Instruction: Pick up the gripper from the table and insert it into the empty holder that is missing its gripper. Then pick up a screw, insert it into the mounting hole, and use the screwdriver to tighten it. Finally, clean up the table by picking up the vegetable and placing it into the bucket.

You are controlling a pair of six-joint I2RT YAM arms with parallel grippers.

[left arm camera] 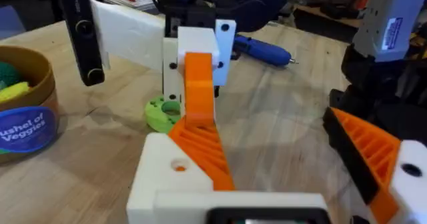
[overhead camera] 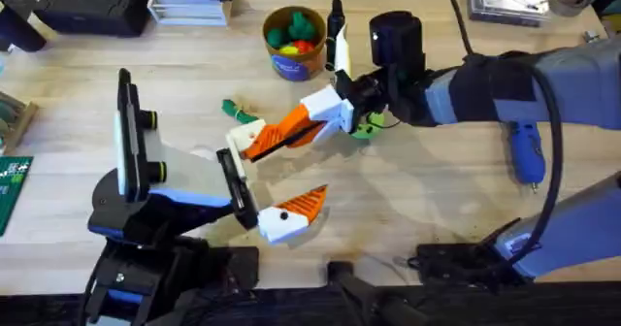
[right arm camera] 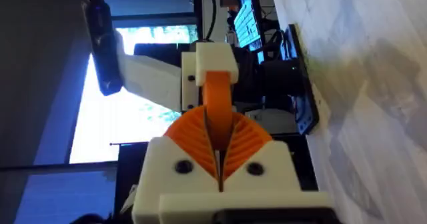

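Right pincer [overhead camera: 325, 113] is clamped shut on the orange wedge [overhead camera: 281, 132], gripping it at the end away from the white holder [overhead camera: 245, 137], and the wedge's other end is right up against that holder above the worktop [overhead camera: 437, 200]. From the left wrist, the wedge [left arm camera: 199, 84] lies along the holder [left arm camera: 167, 177], though whether it is fully seated cannot be told. Left pincer [overhead camera: 272, 180] stands wide open with nothing between its fingers, simply presenting the holder. The wedge looks like light, rigid printed plastic, and its ribbed face should give good bite. A hold at the rear end looks best, since it leaves the mating end free to slide in. It probably won't bend, so any misalignment could jam it. Waiting elsewhere: blue screwdriver [overhead camera: 527, 151] well off to the right, green vegetable [overhead camera: 236, 110] near the holder, bucket [overhead camera: 291, 66] at the back.
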